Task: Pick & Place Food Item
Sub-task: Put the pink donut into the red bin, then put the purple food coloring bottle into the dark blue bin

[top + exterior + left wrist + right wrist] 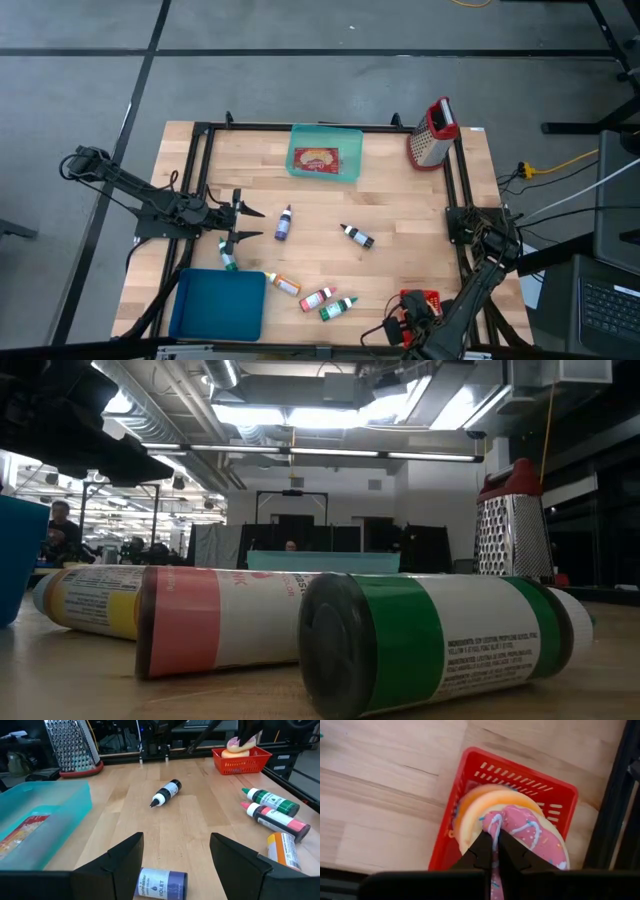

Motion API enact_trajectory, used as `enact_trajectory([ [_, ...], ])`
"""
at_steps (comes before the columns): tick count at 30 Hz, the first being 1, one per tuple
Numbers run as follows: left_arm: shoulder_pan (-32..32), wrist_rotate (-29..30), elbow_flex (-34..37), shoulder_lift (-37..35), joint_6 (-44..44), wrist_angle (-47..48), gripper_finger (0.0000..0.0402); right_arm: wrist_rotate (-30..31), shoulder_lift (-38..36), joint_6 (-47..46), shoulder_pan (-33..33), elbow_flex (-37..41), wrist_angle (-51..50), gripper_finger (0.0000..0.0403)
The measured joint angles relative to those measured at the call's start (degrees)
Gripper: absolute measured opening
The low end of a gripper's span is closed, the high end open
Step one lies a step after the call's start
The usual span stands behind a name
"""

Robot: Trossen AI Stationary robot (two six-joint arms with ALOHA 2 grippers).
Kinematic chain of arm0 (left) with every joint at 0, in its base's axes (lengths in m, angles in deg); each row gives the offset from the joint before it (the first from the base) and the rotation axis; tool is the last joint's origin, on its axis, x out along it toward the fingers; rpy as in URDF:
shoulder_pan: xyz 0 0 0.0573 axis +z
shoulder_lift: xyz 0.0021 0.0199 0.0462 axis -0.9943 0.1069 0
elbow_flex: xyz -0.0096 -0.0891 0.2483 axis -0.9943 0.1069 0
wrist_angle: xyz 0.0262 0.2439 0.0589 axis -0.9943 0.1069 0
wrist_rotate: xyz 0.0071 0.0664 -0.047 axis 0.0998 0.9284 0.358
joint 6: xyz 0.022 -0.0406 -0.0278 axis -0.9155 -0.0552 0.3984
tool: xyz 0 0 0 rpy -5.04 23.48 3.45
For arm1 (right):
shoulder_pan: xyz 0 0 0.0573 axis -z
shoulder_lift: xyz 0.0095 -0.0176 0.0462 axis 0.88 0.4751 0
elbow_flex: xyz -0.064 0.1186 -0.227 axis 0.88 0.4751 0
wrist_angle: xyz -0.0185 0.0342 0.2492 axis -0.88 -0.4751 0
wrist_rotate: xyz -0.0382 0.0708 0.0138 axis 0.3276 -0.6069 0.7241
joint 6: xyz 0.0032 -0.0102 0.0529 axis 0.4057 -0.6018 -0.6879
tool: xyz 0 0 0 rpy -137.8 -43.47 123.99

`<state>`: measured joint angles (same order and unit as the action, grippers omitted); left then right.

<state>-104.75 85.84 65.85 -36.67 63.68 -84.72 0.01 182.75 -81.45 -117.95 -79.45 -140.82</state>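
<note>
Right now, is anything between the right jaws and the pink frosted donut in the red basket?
Nothing visible. The right gripper is shut directly on the pink frosted donut, which sits in the red plastic basket.

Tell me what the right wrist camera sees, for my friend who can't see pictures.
The right gripper is shut on a pink frosted donut, right above a red basket. The basket sits on a wooden table and holds an orange donut.

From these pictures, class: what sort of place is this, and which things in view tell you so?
Probably a robotics lab or workshop: a framed wooden table on a concrete floor, exposed ceiling ducts with strip lights, and laid-out props such as small colouring bottles and a toy doughnut.
</note>
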Motion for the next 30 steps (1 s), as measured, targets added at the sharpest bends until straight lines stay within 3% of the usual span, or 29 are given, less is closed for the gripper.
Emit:
enact_trajectory([
  [4,0.0,0.0,0.0,0.0,0.0,0.0,0.0226,2.6,0.0,-0.3,-0.1,0.4,0.8,0.0024],
  [19,0.0,0.4,0.0,0.0,-0.1,-0.2,0.0226,4.3,-0.5,1.1,0.5,-2.8,-0.4,0.0169],
  [30,0.0,0.4,0.0,0.0,-1.5,-1.9,0.0226,11.8,-4.9,2.5,1.8,-3.7,-0.5,0.0187],
])
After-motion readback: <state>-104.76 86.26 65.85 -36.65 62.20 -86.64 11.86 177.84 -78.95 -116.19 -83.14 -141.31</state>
